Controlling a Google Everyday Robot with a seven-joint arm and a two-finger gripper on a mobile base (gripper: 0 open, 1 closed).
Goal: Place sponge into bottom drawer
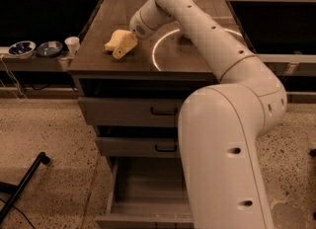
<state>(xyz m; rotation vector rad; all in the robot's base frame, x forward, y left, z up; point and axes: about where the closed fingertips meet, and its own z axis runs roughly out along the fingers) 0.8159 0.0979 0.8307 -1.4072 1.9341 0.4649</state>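
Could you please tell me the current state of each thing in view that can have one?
sponge: lying on the cabinet top, not yet in any drawer.
gripper: low over the cabinet top, right at the sponge.
bottom drawer: pulled open.
middle drawer: not pulled out.
top drawer: not pulled out.
cup: upright on the side shelf.

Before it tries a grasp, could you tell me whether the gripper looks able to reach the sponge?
Probably yes: the gripper sits right at the sponge on the cabinet top, with nothing standing between them.
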